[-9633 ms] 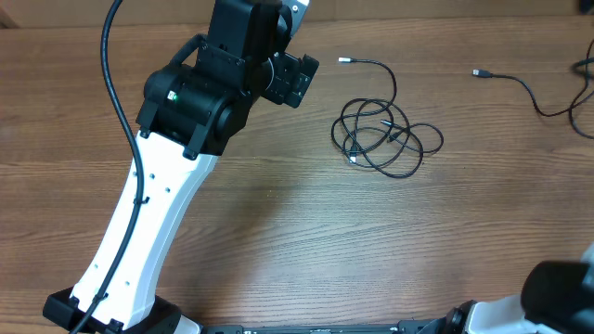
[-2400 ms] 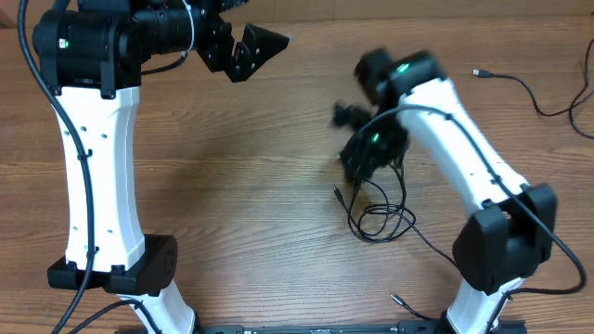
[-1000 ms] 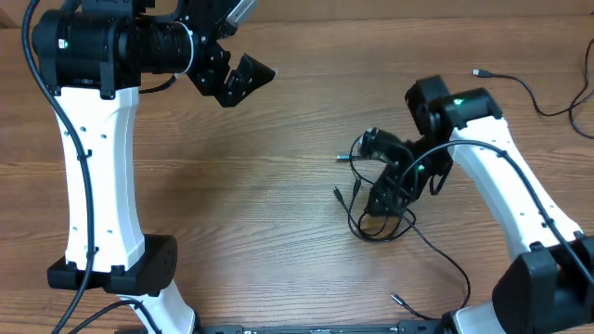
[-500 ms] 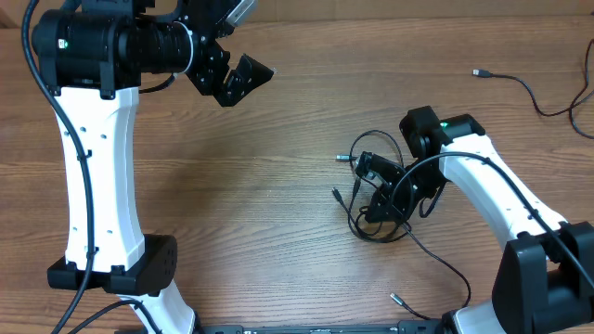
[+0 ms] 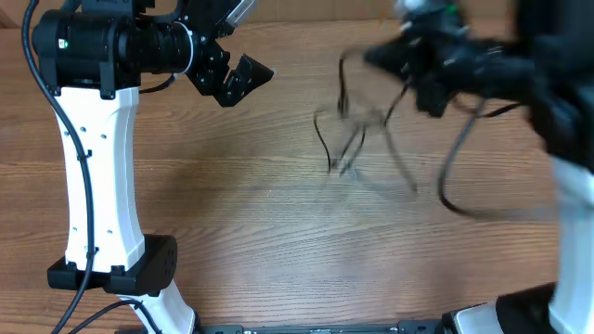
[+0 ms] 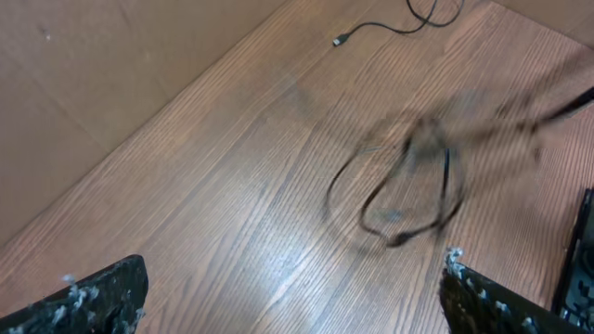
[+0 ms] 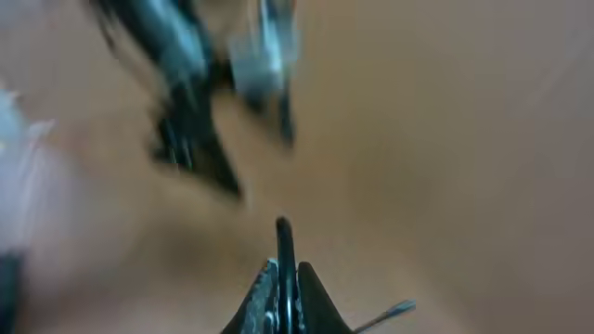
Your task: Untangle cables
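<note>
The cables (image 5: 357, 139) are hanging as a loose, blurred tangle of thin black loops just right of centre in the upper half of the overhead view, trailing down from the right gripper (image 7: 283, 278) above the desk (image 5: 278, 232). In the left wrist view the same tangle (image 6: 408, 186) is showing right of centre, with strands stretching off toward the right edge. The right gripper's jaws are pressing together on a thin dark strand of the cables, at the bottom centre of its own heavily smeared view. The right arm (image 5: 501, 74) is filling the upper right of the overhead view, also blurred. A separate cord (image 6: 390, 23) is lying at the top of the left wrist view, its plug end pointing left. The left gripper (image 5: 249, 79) is hovering in the upper left, well apart from the tangle, its jaws released and its fingers (image 6: 93, 297) sitting wide apart in the bottom corners.
</note>
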### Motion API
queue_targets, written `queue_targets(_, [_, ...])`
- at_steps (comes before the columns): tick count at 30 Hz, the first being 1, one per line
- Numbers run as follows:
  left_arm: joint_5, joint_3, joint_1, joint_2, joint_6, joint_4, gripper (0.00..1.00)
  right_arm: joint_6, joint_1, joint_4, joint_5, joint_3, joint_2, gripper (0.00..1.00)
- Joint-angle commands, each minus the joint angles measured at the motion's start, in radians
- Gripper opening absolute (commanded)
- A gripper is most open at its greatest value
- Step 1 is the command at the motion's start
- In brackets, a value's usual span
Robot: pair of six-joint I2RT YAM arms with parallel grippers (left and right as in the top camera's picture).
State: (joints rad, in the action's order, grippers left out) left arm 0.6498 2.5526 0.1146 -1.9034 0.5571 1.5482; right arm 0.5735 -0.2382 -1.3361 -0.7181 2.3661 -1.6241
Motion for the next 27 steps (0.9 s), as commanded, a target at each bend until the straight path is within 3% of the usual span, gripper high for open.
queue_targets(1, [0.005,0.016,0.004,0.014,0.003,0.012,1.00,-0.106,-0.002,0.081,0.048,0.218,0.034,0.04])
queue_targets(4, [0.005,0.016,0.004,0.014,0.004,0.025,1.00,-0.105,-0.002,0.060,0.157,0.238,0.033,0.04])
queue_targets(8, [0.005,0.016,0.004,0.014,0.004,0.030,1.00,-0.095,-0.003,-0.122,0.259,0.182,-0.021,0.04])
queue_targets(12, [0.032,0.016,0.004,0.014,0.004,0.023,1.00,-0.129,-0.003,-0.249,0.260,0.036,-0.130,0.04])
queue_targets(17, [0.056,0.016,0.004,0.014,0.004,0.030,1.00,-0.128,-0.003,-0.171,0.113,-0.046,-0.201,0.04])
queue_targets(23, [0.056,0.016,0.004,0.014,0.004,0.030,1.00,-0.138,-0.002,-0.037,-0.152,0.191,-0.150,0.04])
queue_targets(27, [0.056,0.016,0.004,0.014,0.004,0.030,1.00,-0.180,-0.002,0.017,-0.171,0.439,-0.097,0.04])
